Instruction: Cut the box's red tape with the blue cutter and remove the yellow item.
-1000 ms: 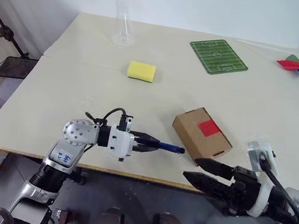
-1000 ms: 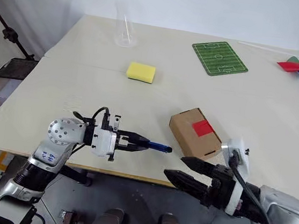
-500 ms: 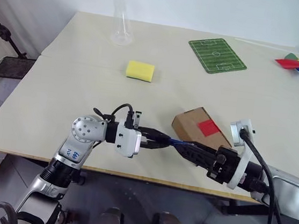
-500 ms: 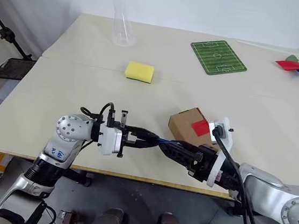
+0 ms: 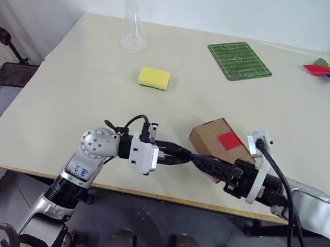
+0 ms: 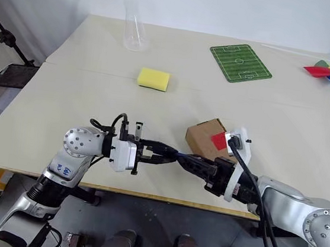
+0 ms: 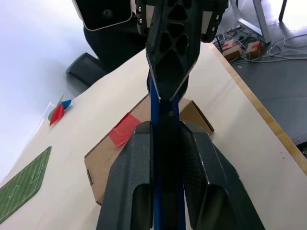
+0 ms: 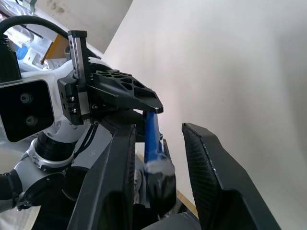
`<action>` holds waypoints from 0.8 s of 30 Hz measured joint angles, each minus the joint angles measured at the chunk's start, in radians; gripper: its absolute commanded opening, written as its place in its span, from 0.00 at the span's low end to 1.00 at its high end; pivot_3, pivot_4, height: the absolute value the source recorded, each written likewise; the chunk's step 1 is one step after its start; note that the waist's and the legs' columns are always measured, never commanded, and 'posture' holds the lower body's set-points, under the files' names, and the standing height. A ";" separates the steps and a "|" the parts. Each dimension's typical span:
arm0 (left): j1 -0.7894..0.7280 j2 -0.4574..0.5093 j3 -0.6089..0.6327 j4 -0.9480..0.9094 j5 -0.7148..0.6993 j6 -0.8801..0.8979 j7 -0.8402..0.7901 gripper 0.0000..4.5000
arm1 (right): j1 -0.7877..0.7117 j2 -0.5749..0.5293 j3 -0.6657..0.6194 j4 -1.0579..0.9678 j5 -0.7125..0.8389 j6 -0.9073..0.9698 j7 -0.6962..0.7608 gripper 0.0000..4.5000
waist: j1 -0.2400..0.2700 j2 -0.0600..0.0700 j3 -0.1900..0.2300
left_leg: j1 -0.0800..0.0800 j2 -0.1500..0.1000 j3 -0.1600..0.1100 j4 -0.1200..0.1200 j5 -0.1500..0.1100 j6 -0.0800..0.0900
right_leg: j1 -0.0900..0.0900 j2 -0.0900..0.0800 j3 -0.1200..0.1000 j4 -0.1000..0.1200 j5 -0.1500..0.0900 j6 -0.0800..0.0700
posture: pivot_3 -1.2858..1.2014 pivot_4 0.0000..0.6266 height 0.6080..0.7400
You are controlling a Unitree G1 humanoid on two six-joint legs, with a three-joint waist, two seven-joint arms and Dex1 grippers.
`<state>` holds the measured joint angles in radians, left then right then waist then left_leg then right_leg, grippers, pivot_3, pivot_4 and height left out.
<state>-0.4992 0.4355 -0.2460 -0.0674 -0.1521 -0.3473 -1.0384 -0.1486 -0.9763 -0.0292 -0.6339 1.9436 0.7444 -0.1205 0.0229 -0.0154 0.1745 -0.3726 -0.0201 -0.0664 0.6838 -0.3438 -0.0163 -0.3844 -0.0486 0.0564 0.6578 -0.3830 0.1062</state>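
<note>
The brown box lies near the table's front edge, with the red tape on its top. My left gripper points right, level, just left of the box and is shut on the blue cutter. My right gripper meets it from the right, in front of the box. In the right wrist view its fingers stand either side of the blue cutter, with a gap on one side. The left wrist view shows the cutter clamped, and the red tape behind it. The yellow item is hidden.
A yellow sponge lies mid-table. At the back stand a clear glass vessel and a green football-pitch mat. A red pinwheel lies at the far right. The table's front edge runs just below both grippers.
My right gripper came up from below the table's front edge and moved left to the cutter's free end, its fingers narrowing around it. The left gripper moved a little to the right with the cutter.
</note>
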 measured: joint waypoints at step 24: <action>0.003 0.114 0.051 -0.119 -0.174 0.403 -0.034 0.60 | -0.016 0.025 -0.027 0.033 -0.064 0.051 0.079 0.04 | -0.008 0.000 0.000 | -0.002 0.000 0.000 -0.001 0.000 0.000 | -0.003 0.000 0.000 0.001 0.000 0.000 | 0.52 0.24 1.00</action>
<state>-0.4967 0.5498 -0.1948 -0.1865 -0.3263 0.0555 -1.0720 -0.1644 -0.9514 -0.0566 -0.6011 1.8792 0.7955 -0.0416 0.0153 -0.0151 0.1748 -0.3745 -0.0197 -0.0664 0.6827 -0.3438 -0.0164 -0.3874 -0.0483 0.0566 0.6589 -0.3830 0.1061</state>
